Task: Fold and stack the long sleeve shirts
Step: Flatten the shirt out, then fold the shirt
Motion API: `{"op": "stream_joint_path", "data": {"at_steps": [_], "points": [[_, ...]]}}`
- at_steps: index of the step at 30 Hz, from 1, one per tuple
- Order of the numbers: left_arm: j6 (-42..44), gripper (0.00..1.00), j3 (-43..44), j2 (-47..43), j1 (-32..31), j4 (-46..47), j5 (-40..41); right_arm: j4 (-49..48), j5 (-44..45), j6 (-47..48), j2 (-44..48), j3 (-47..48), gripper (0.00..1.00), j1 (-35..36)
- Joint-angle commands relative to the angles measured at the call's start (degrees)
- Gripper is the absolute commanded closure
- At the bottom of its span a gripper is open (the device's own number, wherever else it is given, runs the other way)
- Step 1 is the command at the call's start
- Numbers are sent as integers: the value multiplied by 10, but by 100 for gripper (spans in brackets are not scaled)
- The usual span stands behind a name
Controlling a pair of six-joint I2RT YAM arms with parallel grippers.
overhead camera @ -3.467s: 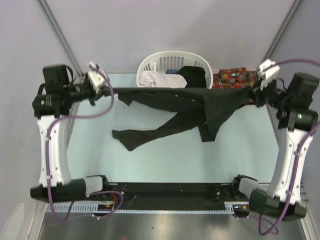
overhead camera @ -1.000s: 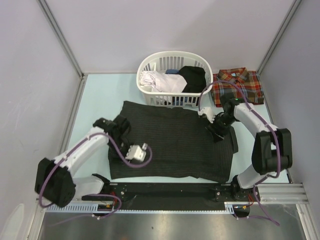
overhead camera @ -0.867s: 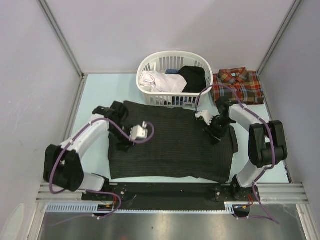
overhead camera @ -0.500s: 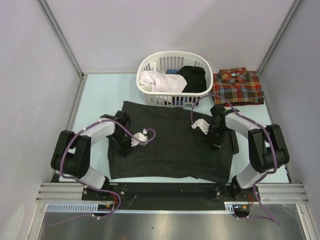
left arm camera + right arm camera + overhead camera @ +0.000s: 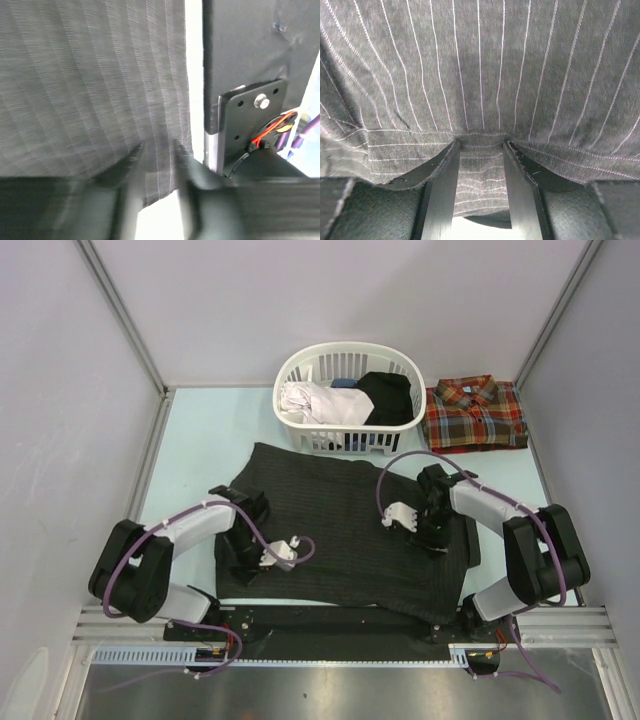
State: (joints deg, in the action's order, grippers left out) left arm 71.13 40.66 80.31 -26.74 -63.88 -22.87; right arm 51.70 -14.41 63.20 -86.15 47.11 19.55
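Both jaws are part open over the spread pinstriped shirt (image 5: pixel 340 530), still unfolded; plaid shirt (image 5: pixel 475 415) lies folded at two o'clock.

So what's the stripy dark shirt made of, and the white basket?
The dark shirt looks like soft woven cloth, matte, with a fine weave and thin pale stripes; it drapes and wrinkles, so probably cotton, though that can't be told for sure. The white basket looks like hard, smooth moulded plastic, with slotted sides and a slightly shiny rim.
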Motion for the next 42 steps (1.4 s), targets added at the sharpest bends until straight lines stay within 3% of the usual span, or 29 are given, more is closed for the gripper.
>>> {"op": "stream_joint_path", "data": {"at_steps": [1, 4, 7, 9, 14, 23, 24, 27, 28, 29, 31, 34, 40, 42], "points": [[-27, 51, 102, 16, 32, -5, -50, 122, -60, -9, -18, 92, 54, -78], [-71, 37, 134, 12, 19, 67, -51, 153, -153, -64, -50, 207, 51, -136], [-134, 36, 145, 29, -22, 143, -36, 123, -220, -155, -81, 282, 49, -191], [-179, 36, 164, 46, -30, 199, -34, 47, -234, -246, -98, 294, 48, -231], [-280, 37, 227, 107, -33, 266, -33, -63, -248, -363, -146, 310, 49, -234], [-325, 33, 231, 89, -7, 274, -17, -125, -282, -388, -243, 308, 49, -204], [-325, 33, 225, 82, -2, 272, -16, -122, -291, -387, -245, 303, 50, -203], [-330, 33, 216, 74, 24, 268, -17, -122, -313, -376, -229, 284, 74, -197], [-331, 33, 214, 68, 35, 265, -16, -121, -317, -376, -219, 275, 88, -197], [-332, 33, 210, 64, 40, 265, -16, -123, -320, -376, -208, 268, 93, -197], [-333, 33, 202, 50, 49, 268, -10, -130, -309, -375, -163, 241, 100, -175], [-332, 33, 185, 34, 53, 270, -2, -148, -245, -354, -73, 180, 100, -132], [-340, 33, 137, -3, 63, 277, 14, -205, -20, -302, 92, 10, 100, 60], [-339, 33, 124, -11, 67, 275, 16, -180, -10, -295, 105, -26, 95, 96]]}}
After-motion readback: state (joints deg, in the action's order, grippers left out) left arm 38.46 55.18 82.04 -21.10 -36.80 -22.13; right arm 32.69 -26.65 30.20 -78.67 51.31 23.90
